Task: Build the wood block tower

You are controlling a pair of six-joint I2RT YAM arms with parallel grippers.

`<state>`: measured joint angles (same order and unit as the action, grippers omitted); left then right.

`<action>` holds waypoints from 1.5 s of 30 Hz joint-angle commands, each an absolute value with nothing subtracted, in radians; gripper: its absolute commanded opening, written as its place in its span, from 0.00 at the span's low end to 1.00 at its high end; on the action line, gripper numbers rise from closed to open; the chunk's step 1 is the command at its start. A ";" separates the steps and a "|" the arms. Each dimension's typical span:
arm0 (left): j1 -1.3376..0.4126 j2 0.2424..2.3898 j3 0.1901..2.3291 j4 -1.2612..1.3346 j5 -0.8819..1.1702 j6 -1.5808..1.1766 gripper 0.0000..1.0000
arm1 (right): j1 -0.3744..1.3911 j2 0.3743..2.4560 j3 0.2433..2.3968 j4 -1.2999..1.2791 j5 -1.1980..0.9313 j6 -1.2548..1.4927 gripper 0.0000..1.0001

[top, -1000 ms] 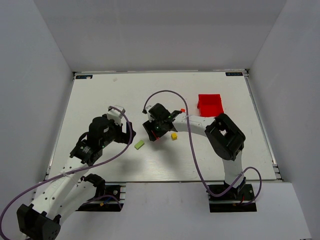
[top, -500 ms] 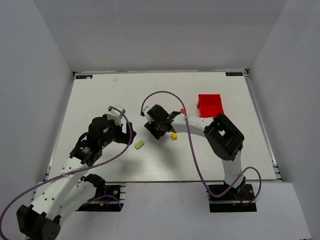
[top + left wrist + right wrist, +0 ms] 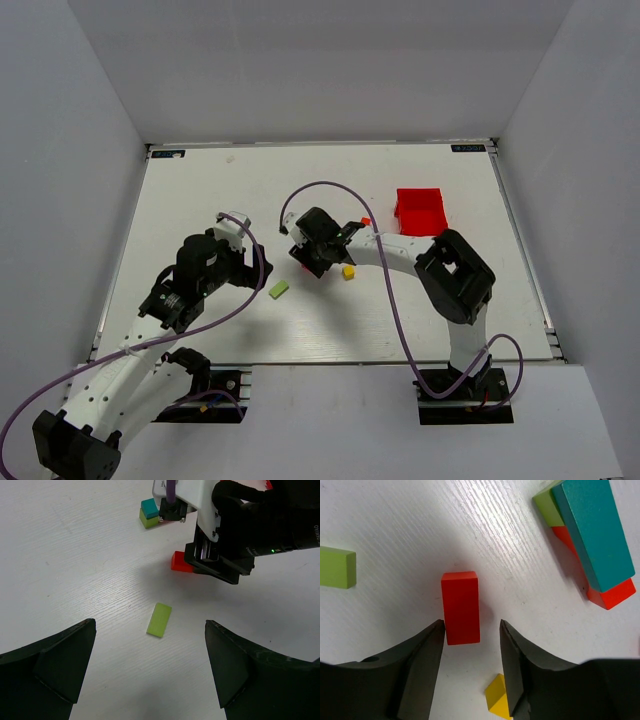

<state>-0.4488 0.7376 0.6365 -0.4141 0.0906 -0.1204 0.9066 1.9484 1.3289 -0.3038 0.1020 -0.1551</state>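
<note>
Two-arm block-stacking scene, top and wrist views. The right pincer (image 3: 470, 635) is lowered over the middle of the white desk (image 3: 200, 190) with its jaws apart, one dark finger (image 3: 420, 665) on either side of the near end of a red block (image 3: 460, 607) lying flat on the surface. A clear gap shows on one side of the block; on the other the finger edge is so close that contact cannot be judged. The wood block tower (image 3: 592, 530) stands on the desk near that block without touching it: a teal bar lies on top, with a red-orange piece (image 3: 612, 594) and a lime-green piece (image 3: 547, 507) beneath it (in the left wrist view the stack shows just beyond the right arm). A yellow block (image 3: 348, 271) lies just beside the right pincer, and a loose lime-green bar (image 3: 159, 620) lies flat on the side towards the left arm. The left pincer (image 3: 150, 645) hangs spread wide and empty above the desk, facing the bar. A small orange cube (image 3: 366, 221) lies near the red bin (image 3: 420, 208) at the far right
</note>
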 commanded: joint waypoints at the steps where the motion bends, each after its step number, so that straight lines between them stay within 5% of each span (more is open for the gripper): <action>1: -0.454 0.723 0.655 -0.400 0.104 -0.118 1.00 | 0.916 1.888 1.315 -0.281 0.078 -0.193 0.52; 17: -0.454 0.723 0.655 -0.400 0.114 -0.118 1.00 | 0.917 1.913 1.322 -0.296 0.022 -0.210 0.52; 24: -0.454 0.723 0.655 -0.400 0.114 -0.118 1.00 | 0.914 1.917 1.316 -0.302 -0.038 -0.233 0.40; 29: -0.454 0.713 0.655 -0.400 0.114 -0.118 1.00 | 0.910 1.896 1.322 -0.318 -0.069 -0.261 0.15; 35: -0.454 0.704 0.655 -0.400 0.114 -0.118 1.00 | 0.899 1.787 1.350 -0.330 -0.045 -0.340 0.00; 45: -0.454 0.695 0.655 -0.400 0.132 -0.109 1.00 | 0.812 1.749 1.448 -0.377 -0.069 -0.607 0.00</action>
